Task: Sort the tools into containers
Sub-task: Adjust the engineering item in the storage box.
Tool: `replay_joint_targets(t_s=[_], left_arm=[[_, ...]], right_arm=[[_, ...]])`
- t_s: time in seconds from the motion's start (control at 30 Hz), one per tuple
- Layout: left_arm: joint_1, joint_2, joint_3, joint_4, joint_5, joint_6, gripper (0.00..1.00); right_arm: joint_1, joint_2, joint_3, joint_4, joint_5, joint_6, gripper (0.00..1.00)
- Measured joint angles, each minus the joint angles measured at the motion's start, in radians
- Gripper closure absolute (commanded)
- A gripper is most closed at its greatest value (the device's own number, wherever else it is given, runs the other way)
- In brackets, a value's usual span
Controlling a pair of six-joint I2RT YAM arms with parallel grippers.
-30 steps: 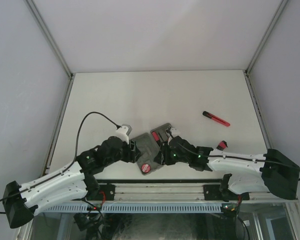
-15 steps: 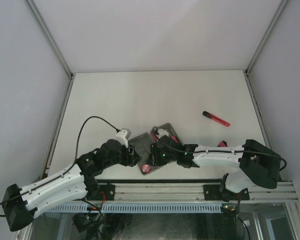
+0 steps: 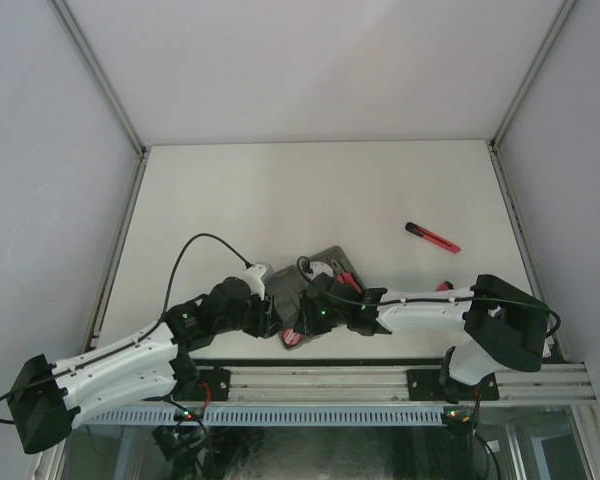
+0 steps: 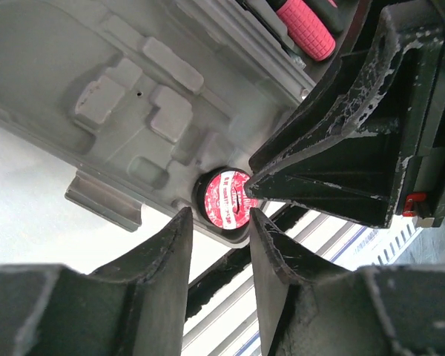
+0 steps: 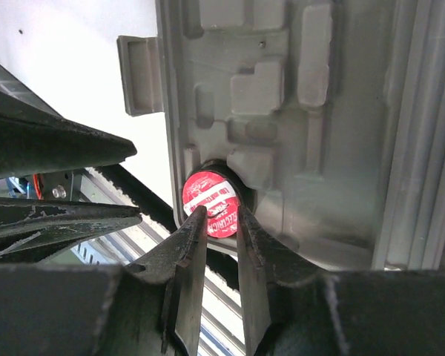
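While both arms reach in low from the table's near edge, their hands meet over the grey case (image 3: 290,286), which lies open close to the middle of that edge with its moulded recesses facing up. A ring (image 5: 211,200), black with a round red label in its middle, sits in a round recess at the case's near corner, just inside the rim.

The left hand (image 4: 219,215) hangs over that corner with its fingers (image 4: 167,256) parted. There is a clear gap between them and nothing in it, and the ring shows through the gap beyond the tips.

The right hand (image 5: 221,212) points at the same ring from the other side. Its fingers (image 5: 184,256) are drawn close, with only a thin slit between them, and the tips lie over the ring's nearer edge. The tips may be touching the ring, but the wrist view does not settle that, and I cannot tell that anything is gripped. The two hands are very near each other, each one's fingers showing in the other's wrist view.

A latch tab (image 5: 139,74) juts from the case's outer edge beside the ring. A red-handled tool (image 4: 305,18) lies in the case's far half. A stick tool (image 3: 432,237), red with a black end, lies on the bare table (image 3: 280,190) towards the right edge, well apart from the case.
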Motion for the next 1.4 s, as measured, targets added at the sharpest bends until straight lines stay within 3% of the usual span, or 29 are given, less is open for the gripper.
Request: replay_joint_targets(t_s=[0.4,1.4], left_arm=[[-0.006,0.017,-0.029,0.011,0.027,-0.014,0.7],[-0.084,0.167,0.009,-0.005,-0.039,-0.029,0.75]], right_arm=[[0.002,0.0,0.0,-0.055,0.029,-0.002,0.82],[0.002,0.012,0.0,-0.055,0.029,-0.002,0.85]])
